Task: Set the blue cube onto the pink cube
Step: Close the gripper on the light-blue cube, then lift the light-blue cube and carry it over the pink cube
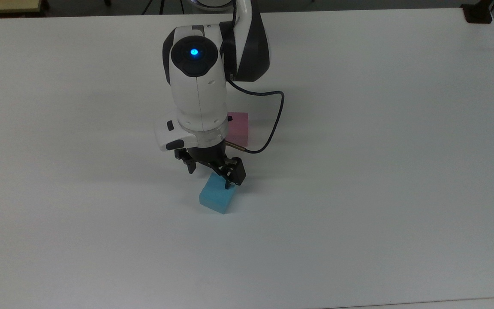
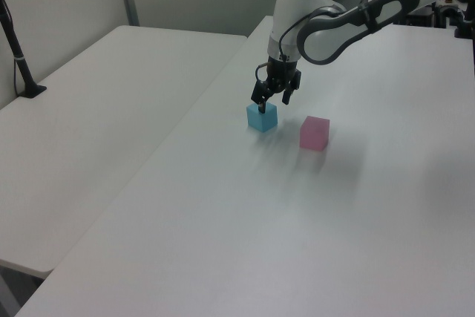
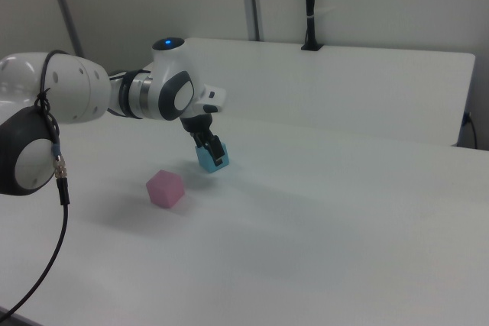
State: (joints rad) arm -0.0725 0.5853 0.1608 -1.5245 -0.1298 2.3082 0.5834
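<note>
The blue cube sits flat on the bench right under the pincer, turned so one corner points toward the top view's bottom edge; as a cube it has no long axis. The pink cube lies well behind the pincer, partly hidden by the arm in the top view, with its sides square to the bench edges. The bench is plain white, a second white bench stands alongside, and grey wall panels close the room. The pincer is spread open, fingers not yet astride the blue cube, one fingertip over its upper face; whether it touches cannot be told. It holds nothing.
</note>
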